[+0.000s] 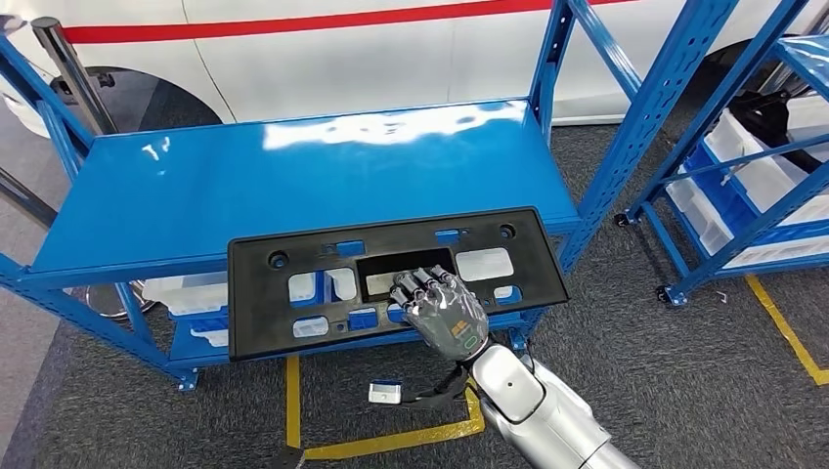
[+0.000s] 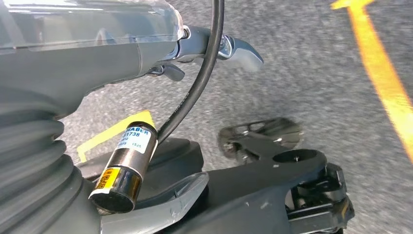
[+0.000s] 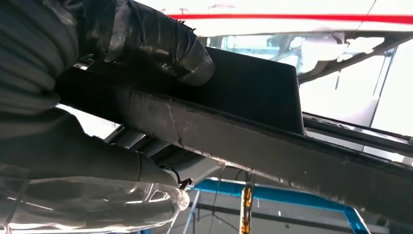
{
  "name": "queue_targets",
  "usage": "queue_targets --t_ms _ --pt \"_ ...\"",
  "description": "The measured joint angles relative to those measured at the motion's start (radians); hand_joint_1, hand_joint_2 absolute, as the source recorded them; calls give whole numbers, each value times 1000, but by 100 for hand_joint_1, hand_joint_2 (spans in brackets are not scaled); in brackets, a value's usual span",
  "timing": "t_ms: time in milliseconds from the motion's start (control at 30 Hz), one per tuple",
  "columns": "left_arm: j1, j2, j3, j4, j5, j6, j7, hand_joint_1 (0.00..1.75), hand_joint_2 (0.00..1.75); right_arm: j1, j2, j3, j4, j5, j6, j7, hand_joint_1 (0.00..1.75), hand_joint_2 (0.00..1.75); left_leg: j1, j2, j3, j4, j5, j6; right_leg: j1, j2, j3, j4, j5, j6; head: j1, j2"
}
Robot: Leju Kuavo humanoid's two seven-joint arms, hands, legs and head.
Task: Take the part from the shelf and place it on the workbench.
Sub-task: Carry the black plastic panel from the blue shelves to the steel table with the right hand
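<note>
Gripping black part (image 1: pixel 391 278) over blue shelf (image 1: pixel 196 195), right hand (image 1: pixel 445 313) fingers partly hidden; left hand (image 2: pixel 97 53) unclear

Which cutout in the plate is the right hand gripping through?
The big central rectangular cutout of the black plate: the right hand has its fingers hooked over its lower edge; the smaller cutouts are untouched.

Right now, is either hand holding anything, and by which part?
Right hand grips the black plate part at its near long edge, fingers on top by the central cutout, thumb beneath. Left hand holds nothing.
</note>
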Motion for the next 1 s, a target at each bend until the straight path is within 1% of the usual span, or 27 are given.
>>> queue_targets --t_ms 33,67,100,133,167,200,267,300,333,367,400,433,467,500,533,567,600,633,667,700,767,800,833,900,933,967,1000 --pt "0 1 -1 0 1 0 0 0 175 0 -2 0 2 1 0 4 168 175 3 0 28 -19 31 -3 -2 -1 -17 7 8 4 0 0" --pt "-1 2 -1 0 1 0 0 0 175 -2 -5 0 3 1 0 10 168 175 5 0 73 -70 54 -5 -4 -1 -33 16 15 8 0 0" --pt "-2 3 -2 0 1 -1 1 0 175 -4 -7 0 3 1 0 19 168 175 5 -1 125 -140 54 -6 -4 0 -48 25 21 14 0 0" --pt "-4 3 -3 0 1 -2 1 0 175 -7 -9 0 4 1 0 28 168 175 3 -2 165 -199 41 -2 -4 0 -57 32 26 21 0 0" --pt "-5 3 -4 0 2 -3 1 0 175 -11 -11 0 4 2 0 36 168 175 1 -4 193 -246 24 3 -3 0 -64 37 33 27 1 0" --pt "-5 3 -5 0 4 -3 2 0 175 -15 -13 0 5 2 0 40 168 175 -3 -5 202 -268 14 10 -2 0 -67 38 42 34 1 0" --pt "-4 2 -6 0 6 -3 1 0 175 -20 -17 0 8 2 0 43 168 175 -4 -4 189 -271 26 29 -4 1 -71 37 50 47 2 0" --pt "-5 1 -7 0 6 -3 2 0 175 -21 -19 0 10 2 0 43 168 175 -3 -2 181 -272 37 41 -6 3 -78 48 31 52 2 0" --pt "-5 0 -7 0 6 -4 2 0 175 -22 -22 0 13 2 0 43 168 175 -3 0 170 -274 50 51 -7 4 -87 75 -7 56 2 0" --pt "-6 -1 -8 0 5 -4 2 0 175 -23 -25 0 15 2 0 44 168 175 -3 2 158 -274 63 59 -9 6 -100 121 -60 59 2 0" --pt "-6 -2 -8 0 5 -4 2 0 175 -23 -27 0 18 2 0 44 168 175 -5 2 141 -273 76 64 -9 6 -114 182 -114 62 2 0" --pt "-6 -2 -8 0 5 -4 2 0 175 -23 -28 0 20 2 0 44 168 175 -7 2 125 -272 88 66 -9 7 -124 245 -149 63 2 0" --pt "-5 -2 -8 0 5 -4 2 0 175 -23 -30 0 22 2 0 44 168 175 -10 2 109 -271 100 66 -8 7 -127 294 -160 64 2 0" --pt "-5 -2 -8 0 5 -4 2 0 175 -23 -30 0 25 2 0 44 168 175 -13 2 92 -270 111 66 -7 7 -116 317 -146 61 2 0" --pt "-5 -2 -8 0 5 -4 2 0 175 -23 -31 0 27 2 0 44 168 175 -17 2 76 -269 122 66 -5 7 -91 308 -118 55 2 0" --pt "-5 -2 -8 0 5 -4 2 0 175 -24 -31 0 28 2 0 44 168 175 -20 2 63 -268 133 66 0 8 -47 263 -91 46 2 0" --pt "-5 -4 -8 0 5 -4 2 0 175 -26 -32 0 28 2 0 44 168 175 -23 1 52 -268 144 64 6 9 10 190 -83 33 2 0" --pt "-5 -6 -8 0 5 -4 2 0 175 -28 -31 0 28 2 0 44 168 175 -25 1 45 -267 154 61 11 9 64 111 -92 23 2 0" --pt "-6 -8 -8 0 5 -4 2 0 175 -31 -31 0 28 2 0 45 168 175 -24 1 40 -270 164 56 17 10 104 49 -103 15 2 0" --pt "-6 -10 -8 0 5 -4 2 0 175 -34 -31 0 29 2 0 45 168 175 -22 2 38 -273 175 51 21 10 125 9 -114 11 2 0" --pt "-5 -10 -8 0 6 -4 3 0 175 -37 -32 0 30 2 0 46 168 175 -17 0 34 -282 193 40 21 7 122 -11 -96 7 3 0" --pt "-4 -10 -8 0 6 -2 3 0 175 -37 -32 0 31 2 1 45 168 175 -17 -1 27 -277 181 34 18 5 115 -18 -82 1 3 0" --pt "-3 -10 -8 0 6 -1 4 0 175 -38 -31 0 32 2 1 44 168 175 -18 -3 17 -257 151 29 14 2 105 -26 -66 -4 2 0" --pt "-3 -10 -8 0 8 1 4 0 175 -37 -30 0 35 1 2 39 168 175 -15 -4 -11 -161 47 19 9 1 74 -27 -38 -11 2 0" --pt "-3 -10 -9 0 8 1 4 0 175 -37 -30 0 37 0 2 36 168 175 -11 -3 -22 -96 6 14 8 -1 55 -23 -26 -11 2 0" --pt "-3 -10 -9 0 8 1 4 0 175 -36 -29 0 40 -1 2 33 168 175 -8 -3 -28 -38 -12 9 8 -2 35 -17 -14 -10 2 0" --pt "-3 -10 -9 0 8 1 3 0 175 -34 -30 0 42 -3 2 30 168 175 -5 -3 -23 -3 -1 5 7 -3 13 -10 -3 -8 2 0"
